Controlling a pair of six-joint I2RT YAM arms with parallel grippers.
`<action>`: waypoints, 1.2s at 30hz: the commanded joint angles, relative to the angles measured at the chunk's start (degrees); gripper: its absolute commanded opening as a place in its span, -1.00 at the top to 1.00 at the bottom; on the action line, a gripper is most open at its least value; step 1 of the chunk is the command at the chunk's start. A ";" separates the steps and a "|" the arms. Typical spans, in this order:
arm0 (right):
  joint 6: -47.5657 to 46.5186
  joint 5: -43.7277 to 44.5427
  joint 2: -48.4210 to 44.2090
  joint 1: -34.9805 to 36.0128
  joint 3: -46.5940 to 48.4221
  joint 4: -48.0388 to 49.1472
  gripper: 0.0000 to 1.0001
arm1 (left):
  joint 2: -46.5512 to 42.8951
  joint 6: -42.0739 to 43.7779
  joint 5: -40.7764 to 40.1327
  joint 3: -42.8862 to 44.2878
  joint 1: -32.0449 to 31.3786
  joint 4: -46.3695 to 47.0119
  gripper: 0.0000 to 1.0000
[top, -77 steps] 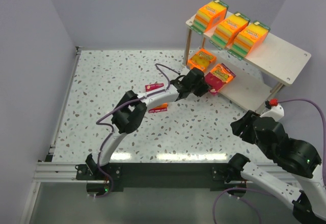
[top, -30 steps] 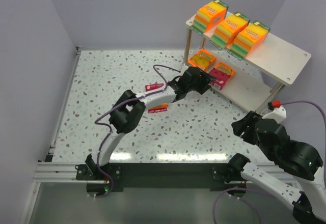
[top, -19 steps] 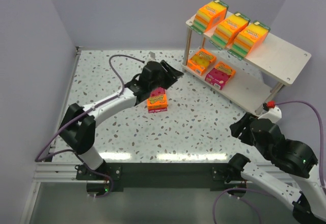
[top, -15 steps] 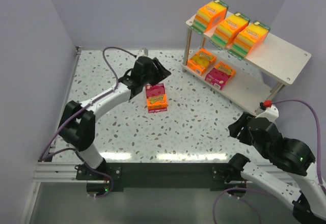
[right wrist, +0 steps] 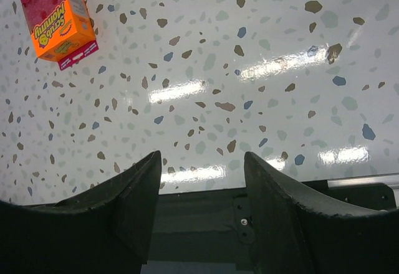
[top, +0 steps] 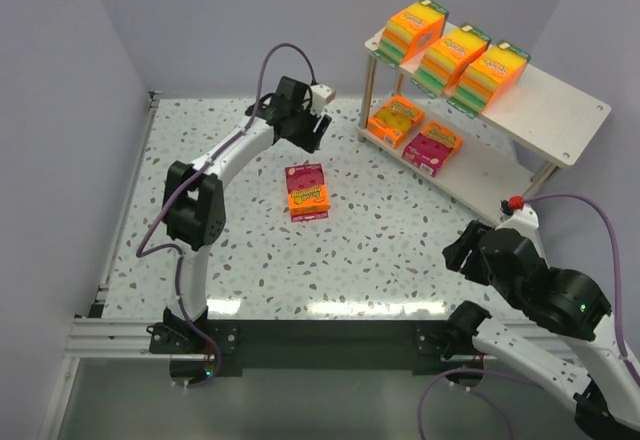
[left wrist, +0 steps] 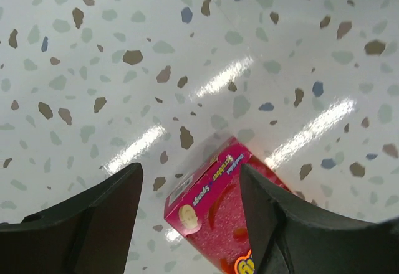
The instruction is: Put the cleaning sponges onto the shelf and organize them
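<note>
One flat sponge pack (top: 308,191) with an orange and magenta front lies on the speckled table. It also shows in the left wrist view (left wrist: 224,221) and in the right wrist view (right wrist: 57,18). My left gripper (top: 308,128) hovers open and empty above the table just beyond the pack's far end (left wrist: 190,224). My right gripper (top: 462,252) is open and empty near the front right (right wrist: 202,205). The shelf (top: 560,110) holds three thick orange packs (top: 457,57) on top. An orange flat pack (top: 395,118) and a magenta flat pack (top: 432,146) lie on its lower board (top: 490,175).
Lilac walls close the table at the back and left. A metal rail (top: 300,335) runs along the near edge, also seen in the right wrist view (right wrist: 199,224). The shelf's thin legs (top: 366,90) stand at the back right.
My left gripper let go of the magenta pack on the lower board, drew back left and rose over the far table, uncovering the pack on the table. My right arm shifted slightly.
</note>
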 commanded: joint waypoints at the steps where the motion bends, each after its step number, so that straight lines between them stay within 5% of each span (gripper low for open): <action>1: 0.64 -0.06 0.52 0.04 0.57 0.95 -0.19 | -2.20 15.63 2.98 -3.14 0.95 -4.27 -0.38; 6: 0.29 -0.32 0.78 0.13 0.66 0.78 -0.20 | -2.38 18.82 10.70 -5.88 2.88 -3.92 -0.40; 19: 0.20 0.03 1.05 0.04 1.45 -0.89 -0.21 | 1.84 20.75 15.28 -7.72 2.97 -4.45 -0.40; 27: -0.58 -0.06 1.13 0.04 1.62 -0.46 -0.21 | 2.89 19.61 9.94 -11.59 2.97 -2.78 -0.34; 36: -0.85 -0.50 0.08 0.04 0.31 0.51 -0.21 | 3.50 8.64 4.66 -9.04 2.71 -7.76 0.50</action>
